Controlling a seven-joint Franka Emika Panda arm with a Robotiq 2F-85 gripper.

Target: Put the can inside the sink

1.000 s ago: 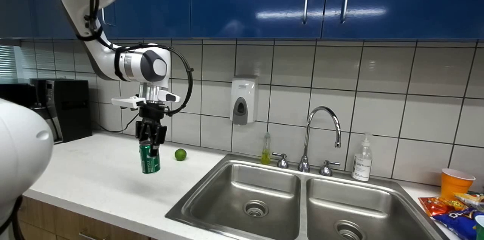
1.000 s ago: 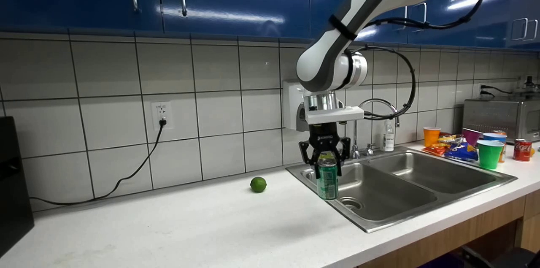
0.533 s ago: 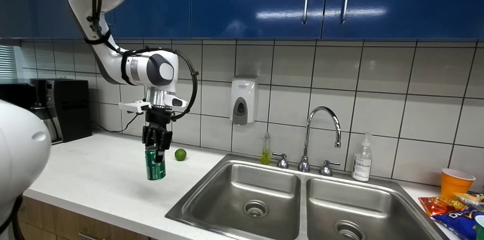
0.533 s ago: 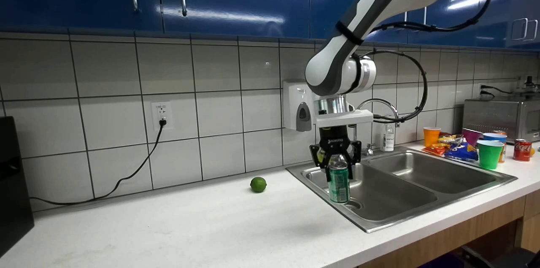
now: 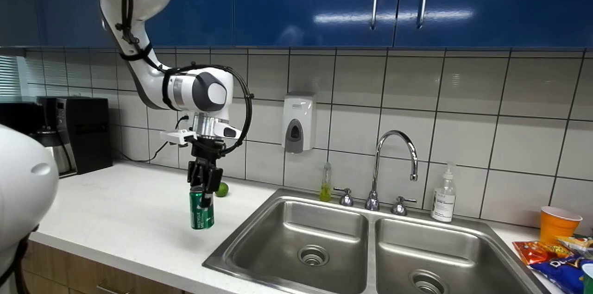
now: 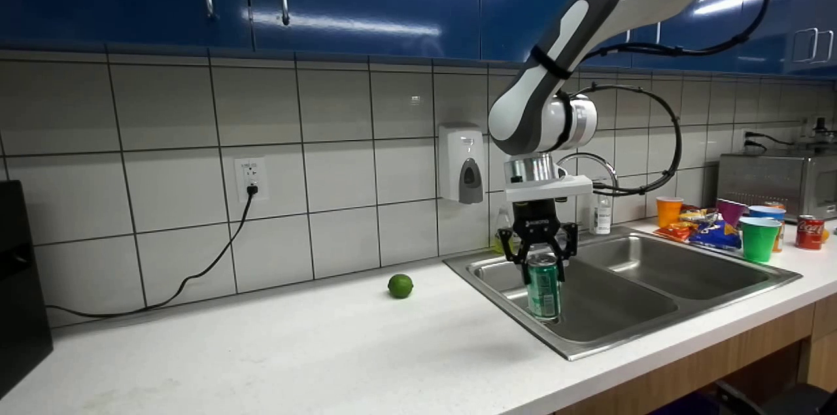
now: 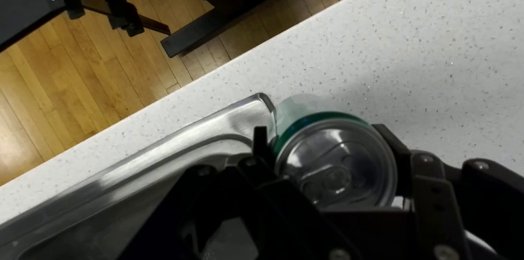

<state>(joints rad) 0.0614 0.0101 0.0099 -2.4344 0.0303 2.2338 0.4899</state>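
The green cylindrical metal drink can (image 6: 544,291) has travelled nearer to the double-basin stainless-steel sink (image 5: 372,238) over the last second, as both exterior views show; in an exterior view the jaws now cover part of the round green lime (image 5: 223,190), which stood clear of them half a second ago; the lime itself has stayed put. The jaws pinch the can near its top, one on either side; it hangs upright above the speckled white worktop (image 6: 294,343); the wrist view puts it just beside a corner of the sink's rim (image 7: 245,116). I take this for the carrying step; the heading seems right, but the can is not yet in the sink; it probably needs to go further across, past the rim, before being lowered and let go.

By count: one green can, held; one red cylindrical can (image 6: 810,232), well apart, beyond the sink; one sink, with two basins and two round drains (image 5: 313,255); one curved chrome faucet (image 5: 376,169); one lime; one clear bottle of yellow-green liquid (image 5: 325,190); one clear pump bottle with a white label (image 5: 444,201); at least four cups, namely an orange cup (image 5: 557,227), a purple cup (image 6: 731,209), a blue cup (image 6: 766,210) and a green cup (image 6: 758,242); several crinkled snack packets (image 6: 716,234), too overlapped to number.
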